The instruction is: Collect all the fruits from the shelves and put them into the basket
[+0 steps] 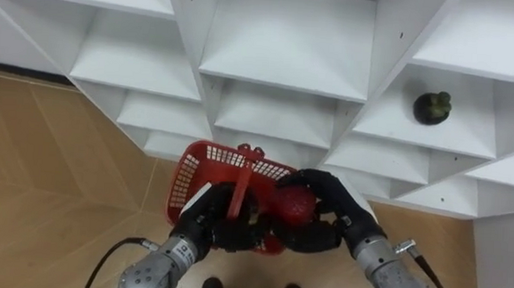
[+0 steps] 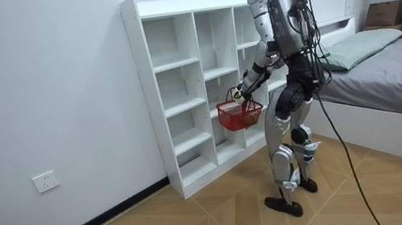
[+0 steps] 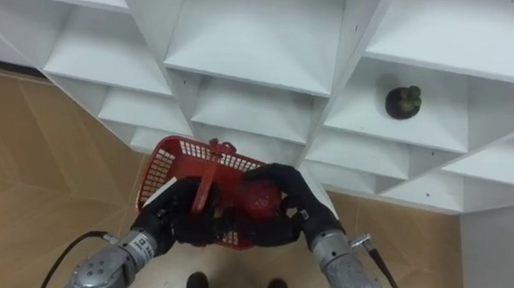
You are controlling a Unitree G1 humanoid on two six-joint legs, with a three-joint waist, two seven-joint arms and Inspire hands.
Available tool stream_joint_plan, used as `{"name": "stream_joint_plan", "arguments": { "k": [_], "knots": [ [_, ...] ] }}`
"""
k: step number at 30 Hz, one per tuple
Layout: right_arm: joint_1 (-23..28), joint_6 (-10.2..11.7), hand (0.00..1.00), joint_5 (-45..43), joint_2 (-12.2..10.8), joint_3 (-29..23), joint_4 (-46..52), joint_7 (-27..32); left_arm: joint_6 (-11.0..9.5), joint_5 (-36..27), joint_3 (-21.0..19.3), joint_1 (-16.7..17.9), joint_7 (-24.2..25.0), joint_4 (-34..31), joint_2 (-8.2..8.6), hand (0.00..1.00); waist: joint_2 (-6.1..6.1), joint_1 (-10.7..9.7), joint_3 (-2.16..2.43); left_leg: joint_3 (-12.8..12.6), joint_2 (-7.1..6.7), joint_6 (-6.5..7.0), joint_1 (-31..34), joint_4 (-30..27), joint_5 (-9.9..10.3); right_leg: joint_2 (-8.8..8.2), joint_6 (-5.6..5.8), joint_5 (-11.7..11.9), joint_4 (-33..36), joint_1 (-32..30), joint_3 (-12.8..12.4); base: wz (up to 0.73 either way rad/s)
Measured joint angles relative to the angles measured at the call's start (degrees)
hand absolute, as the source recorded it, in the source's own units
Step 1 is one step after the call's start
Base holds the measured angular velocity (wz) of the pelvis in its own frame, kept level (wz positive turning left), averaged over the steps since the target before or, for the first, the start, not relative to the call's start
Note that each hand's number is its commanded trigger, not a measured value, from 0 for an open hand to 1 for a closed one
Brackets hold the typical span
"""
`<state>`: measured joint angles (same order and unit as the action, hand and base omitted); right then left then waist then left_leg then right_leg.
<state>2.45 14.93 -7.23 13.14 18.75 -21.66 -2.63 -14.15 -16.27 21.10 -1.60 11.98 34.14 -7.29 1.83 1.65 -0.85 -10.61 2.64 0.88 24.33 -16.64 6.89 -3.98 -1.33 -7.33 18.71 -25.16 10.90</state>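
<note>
A red wire basket [image 1: 204,169] [image 3: 168,162] [image 2: 238,114] hangs in front of the white closet. My left hand [image 1: 221,220] [image 3: 184,216] is shut on its red handle [image 1: 242,182]. My right hand [image 1: 324,215] [image 3: 285,204] is curled round a round red fruit [image 1: 294,203] [image 3: 259,199] held over the basket's right rim. A dark green fruit [image 1: 432,106] [image 3: 403,101] lies on a shelf in the closet's third column from the left. In the room view I stand facing the closet with the basket at waist height.
The white closet [image 1: 281,47] [image 2: 181,91] has four columns of open shelves. Wooden floor [image 1: 40,175] spreads to my left. A bed [image 2: 398,67] stands at the room view's right, close on my right. A wall socket [image 2: 47,181] is low on the wall.
</note>
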Motion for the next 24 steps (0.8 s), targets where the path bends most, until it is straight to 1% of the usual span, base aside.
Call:
{"name": "stream_joint_plan", "arguments": {
  "k": [6,8,9,10,11,12,14,19,21,23,24],
  "knots": [
    [0.0,-0.3,1.0,-0.9,0.3,0.1,0.0,0.6,0.6,-2.2,1.6,0.0,0.1,0.0,-0.45,1.0,0.01,-0.2,-0.01,0.0,0.0,0.0,0.0,0.0,0.0,-0.04,-0.01,0.0,0.1,0.0,0.0,0.0],
    [-0.1,-0.8,0.74,-1.2,0.3,0.1,0.1,0.7,1.1,-2.3,1.7,0.0,0.1,-0.2,-0.44,1.0,0.02,-0.2,-0.01,0.0,0.01,0.0,0.0,0.0,0.0,-0.03,0.0,0.0,0.1,0.0,0.0,0.0],
    [-0.1,-0.8,0.65,-1.3,0.3,0.1,0.1,0.7,1.1,-2.3,1.7,0.0,0.2,-0.2,-0.44,1.0,0.02,-0.2,-0.01,0.0,0.01,0.0,0.0,0.0,0.0,-0.03,0.0,0.0,0.1,0.0,0.0,0.0],
    [-0.1,-0.9,0.42,-1.3,0.3,0.1,0.1,0.7,1.2,-2.3,1.7,0.0,0.3,-0.2,-0.45,1.0,0.02,-0.2,-0.01,0.0,0.02,0.0,-0.1,0.0,0.0,-0.03,-0.01,0.0,0.1,0.1,0.0,0.0],
    [-0.2,-0.9,0.09,-1.3,0.3,0.1,0.1,0.8,1.2,-2.3,1.7,0.0,0.4,-0.2,-0.47,1.0,0.02,-0.2,-0.01,0.0,0.03,0.0,-0.1,-0.1,0.0,-0.03,-0.01,0.0,0.1,0.1,0.0,0.0],
    [-0.2,-0.9,0.0,-1.3,0.4,0.1,0.1,0.9,1.2,-2.3,1.7,0.0,0.6,-0.2,-0.49,1.0,0.03,-0.2,-0.01,0.0,0.04,0.0,-0.1,-0.1,0.0,-0.01,-0.01,0.0,0.1,0.1,-0.1,0.0],
    [-0.3,-1.2,0.0,-1.4,0.4,-0.1,0.7,1.2,1.3,-2.3,1.7,0.0,1.0,-0.2,-0.5,1.0,0.03,-0.3,-0.01,0.0,0.04,0.0,-0.1,-0.1,0.0,0.02,-0.01,0.0,0.0,0.1,-0.1,0.0],
    [-0.3,-1.1,0.0,-1.3,0.6,-0.3,2.6,1.2,1.6,-2.4,1.7,0.5,1.5,-1.9,-0.67,1.0,0.15,-0.5,-0.07,-0.3,0.14,-0.01,-0.4,0.0,0.0,0.0,-0.01,0.0,0.1,0.2,-0.3,-0.01],
    [-0.4,-1.1,0.0,-1.2,0.6,-0.3,2.6,1.4,1.6,-3.9,1.7,0.7,1.7,-1.9,-0.74,1.0,0.16,-0.6,-0.08,-0.6,0.5,-0.07,-0.9,0.2,0.0,-0.02,-0.01,0.0,0.0,0.6,-0.6,-0.07],
    [-0.3,-1.0,0.0,-1.0,0.6,-0.1,2.6,1.6,1.6,-4.5,1.7,0.7,2.0,-2.0,-0.89,1.0,0.17,-0.7,-0.08,-0.5,0.56,-0.09,-0.9,0.1,0.1,-0.01,-0.02,0.0,0.0,0.6,-0.6,-0.02],
    [-0.4,-1.0,0.0,-1.0,0.6,0.0,2.6,1.6,2.2,-4.5,1.7,0.7,2.0,-1.9,-0.99,1.0,0.17,-0.9,-0.08,-0.4,0.58,-0.12,-0.9,0.1,0.1,0.01,-0.04,0.0,0.0,0.6,-0.6,0.0]
  ]
}}
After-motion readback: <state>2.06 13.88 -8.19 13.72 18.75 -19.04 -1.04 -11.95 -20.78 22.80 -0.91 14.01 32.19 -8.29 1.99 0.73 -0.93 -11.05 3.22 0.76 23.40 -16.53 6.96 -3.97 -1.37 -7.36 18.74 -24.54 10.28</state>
